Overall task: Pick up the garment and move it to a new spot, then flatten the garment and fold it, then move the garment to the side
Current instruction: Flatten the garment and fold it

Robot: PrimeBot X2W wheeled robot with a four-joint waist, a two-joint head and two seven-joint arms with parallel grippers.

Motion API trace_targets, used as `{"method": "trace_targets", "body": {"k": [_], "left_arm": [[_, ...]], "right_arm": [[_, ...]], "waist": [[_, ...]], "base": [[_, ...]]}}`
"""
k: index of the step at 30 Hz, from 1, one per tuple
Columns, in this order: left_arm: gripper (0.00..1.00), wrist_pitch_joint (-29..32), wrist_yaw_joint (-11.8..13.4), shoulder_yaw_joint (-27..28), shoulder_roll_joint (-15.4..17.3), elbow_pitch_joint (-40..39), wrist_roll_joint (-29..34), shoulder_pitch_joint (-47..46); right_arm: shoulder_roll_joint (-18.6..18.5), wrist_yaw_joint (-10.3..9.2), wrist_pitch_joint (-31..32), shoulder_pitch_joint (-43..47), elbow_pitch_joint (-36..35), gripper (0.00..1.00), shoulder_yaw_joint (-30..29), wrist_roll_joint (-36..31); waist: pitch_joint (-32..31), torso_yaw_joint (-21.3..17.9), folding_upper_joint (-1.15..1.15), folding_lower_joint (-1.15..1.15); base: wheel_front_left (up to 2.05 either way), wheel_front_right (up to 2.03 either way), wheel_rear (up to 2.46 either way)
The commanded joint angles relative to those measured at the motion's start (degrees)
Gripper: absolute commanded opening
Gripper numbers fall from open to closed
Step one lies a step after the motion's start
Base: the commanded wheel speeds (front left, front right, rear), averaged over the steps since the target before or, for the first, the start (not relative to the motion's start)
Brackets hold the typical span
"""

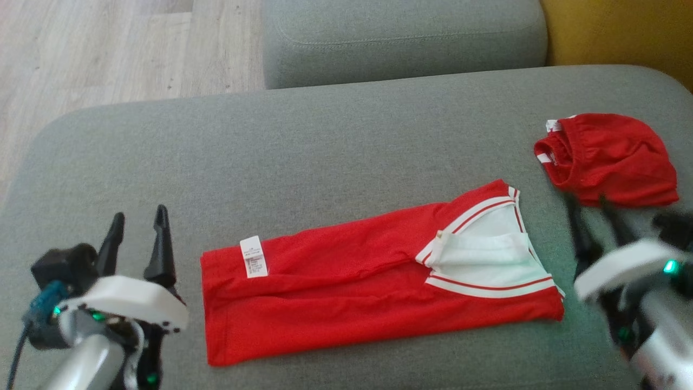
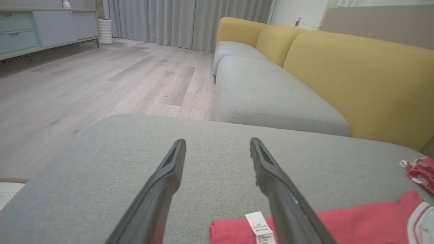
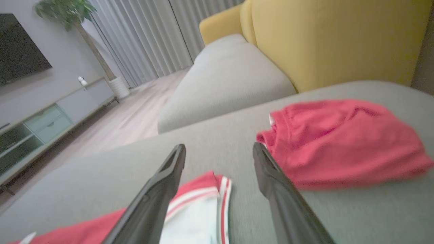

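Left tool (image 1: 139, 214) spread apart, right tool (image 3: 218, 148) apart but motion-blurred, folded red garment (image 1: 352, 271) between them, label (image 1: 253, 256) print unreadable

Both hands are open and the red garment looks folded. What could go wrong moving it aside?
1. The right hand hangs close to the crumpled red garment; a sideways sweep might snag or drag it.
2. The folded garment shows loose layers at its white-trimmed end; pinching only the top layer may undo the fold.
3. The sofa cushion is fabric, so sliding rather than lifting could rumple it.
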Motion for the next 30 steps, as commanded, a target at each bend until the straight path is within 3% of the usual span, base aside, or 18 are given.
{"method": "trace_targets", "body": {"k": [1, 6, 9, 20, 30], "left_arm": [[1.0, -0.68, -0.05, 4.57, -0.17, -2.34, 1.41, -1.76], [1.0, -0.69, -1.86, 8.48, -5.76, -3.32, 6.08, 2.49], [1.0, -0.7, -3.56, 9.4, -7.47, -2.62, 7.85, 3.26], [1.0, -0.7, -7.07, 9.18, -11.12, 0.69, 10.89, 1.41], [1.0, -0.71, -8.43, 10.13, -12.56, 2.69, 11.9, 0.45]], "right_arm": [[0.42, -0.04, -0.61, 0.88, -0.63, 1.0, -0.39, -1.23], [3.51, -0.04, 1.68, 3.6, 1.83, 1.0, -2.39, -4.11], [4.54, -0.04, 4.68, 2.54, 3.36, 1.0, -2.79, -5.47], [8.21, -0.04, 21.92, -6.46, 16.21, 1.0, -2.04, -8.07], [9.71, -0.04, 32.33, -10.12, 27.02, 1.0, -1.98, -7.84]], "waist": [[0.07, 0.01, 0.0, 0.0], [0.39, 0.17, 0.0, 0.0], [0.59, 0.32, 0.0, 0.0], [1.89, 3.44, 0.0, 0.0], [3.7, 5.56, 0.0, 0.0]], "base": [[0.0, 0.0, 0.0], [0.0, 0.0, 0.0], [0.0, 0.0, 0.0], [0.0, 0.0, 0.0], [0.0, 0.0, 0.0]]}}
